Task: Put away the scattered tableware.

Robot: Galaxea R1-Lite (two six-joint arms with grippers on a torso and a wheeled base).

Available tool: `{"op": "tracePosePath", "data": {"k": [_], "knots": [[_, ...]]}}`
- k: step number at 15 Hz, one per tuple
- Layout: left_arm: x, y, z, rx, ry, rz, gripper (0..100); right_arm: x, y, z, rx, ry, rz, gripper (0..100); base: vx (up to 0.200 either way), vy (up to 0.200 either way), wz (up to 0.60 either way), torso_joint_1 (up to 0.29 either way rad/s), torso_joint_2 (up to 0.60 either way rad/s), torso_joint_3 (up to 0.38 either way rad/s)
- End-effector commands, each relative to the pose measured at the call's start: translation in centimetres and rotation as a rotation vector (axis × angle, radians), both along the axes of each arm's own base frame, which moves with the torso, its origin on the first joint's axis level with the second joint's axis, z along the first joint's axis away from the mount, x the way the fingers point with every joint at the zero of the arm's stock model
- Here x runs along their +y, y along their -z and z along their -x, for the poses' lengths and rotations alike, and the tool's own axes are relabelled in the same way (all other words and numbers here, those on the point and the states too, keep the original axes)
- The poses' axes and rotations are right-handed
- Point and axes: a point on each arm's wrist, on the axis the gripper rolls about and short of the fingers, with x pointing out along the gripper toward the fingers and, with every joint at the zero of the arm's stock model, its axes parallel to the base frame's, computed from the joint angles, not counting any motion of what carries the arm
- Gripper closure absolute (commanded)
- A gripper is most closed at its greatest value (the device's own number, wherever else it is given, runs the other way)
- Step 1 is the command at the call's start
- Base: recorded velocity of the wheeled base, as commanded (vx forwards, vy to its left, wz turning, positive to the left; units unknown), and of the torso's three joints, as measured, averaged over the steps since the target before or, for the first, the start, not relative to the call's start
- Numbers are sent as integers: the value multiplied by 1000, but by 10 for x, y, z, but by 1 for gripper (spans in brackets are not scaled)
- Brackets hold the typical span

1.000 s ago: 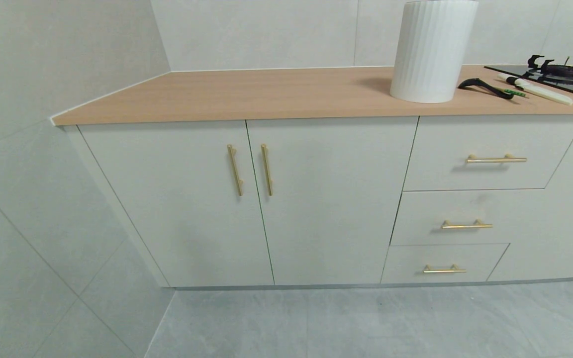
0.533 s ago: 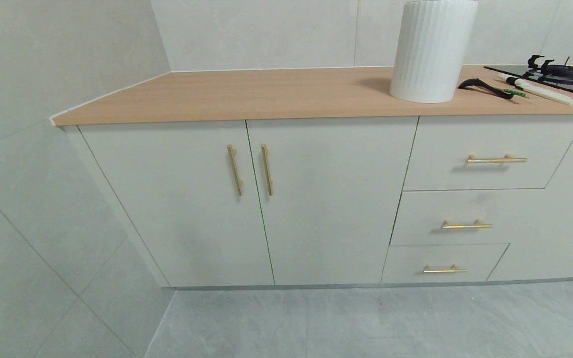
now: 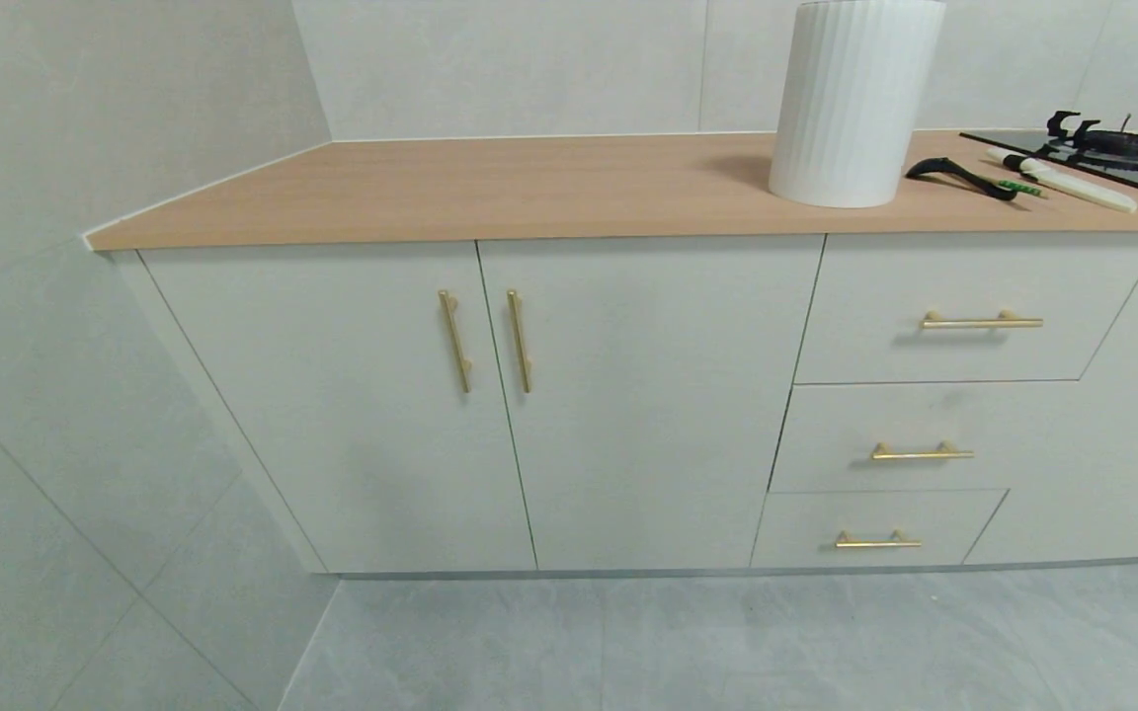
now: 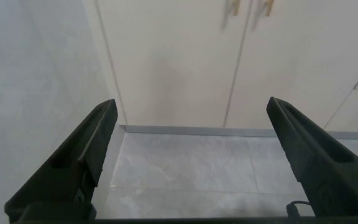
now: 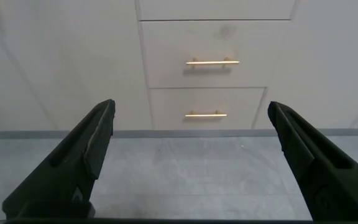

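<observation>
Head view shifts slightly versus before: camera moved, things on counter (image 3: pixel 490 188) stay put. Left gripper (image 4: pixel 191 106) jaws wide open, empty, facing cabinet doors (image 4: pixel 166 56). Ribbed canister (image 3: pixel 851 104) top cut off. Black utensil (image 3: pixel 959 176) and white utensil (image 3: pixel 1073 186) lie right of it by hob (image 3: pixel 1117 148), cropped at edge. Right gripper (image 5: pixel 191 107) jaws wide open, empty, facing drawers (image 5: pixel 216 53).

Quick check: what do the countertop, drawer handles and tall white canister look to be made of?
Countertop: wood or wood-look laminate, matte; tan with fine grain lines.
Drawer handles: probably metal, brass-coloured, with a soft sheen.
Tall white canister: matte, with vertical ribs; ceramic or plastic, the look leaves it open.
</observation>
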Motion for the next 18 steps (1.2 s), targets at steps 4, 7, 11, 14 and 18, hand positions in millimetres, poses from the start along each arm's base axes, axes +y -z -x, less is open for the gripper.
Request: {"op": "tracePosePath", "data": {"k": [4, 7, 11, 14, 18], "knots": [[0, 0, 0, 1, 0, 0, 0, 0, 0, 0, 2, 0, -1, 0, 0, -200, 0, 0, 2, 2], [0, 0, 0, 1, 0, 0, 0, 0, 0, 0, 4, 0, -2, 0, 0, -200, 0, 2, 5, 1], [0, 0, 0, 1, 0, 0, 0, 0, 0, 0, 4, 0, -4, 0, 0, -200, 0, 5, 4, 2], [0, 0, 0, 1, 0, 0, 0, 0, 0, 0, 2, 0, -4, 0, 0, -67, 0, 2, -1, 2], [0, 0, 0, 1, 0, 0, 0, 0, 0, 0, 2, 0, -2, 0, 0, 0, 0, 0, 0, 0]]}}
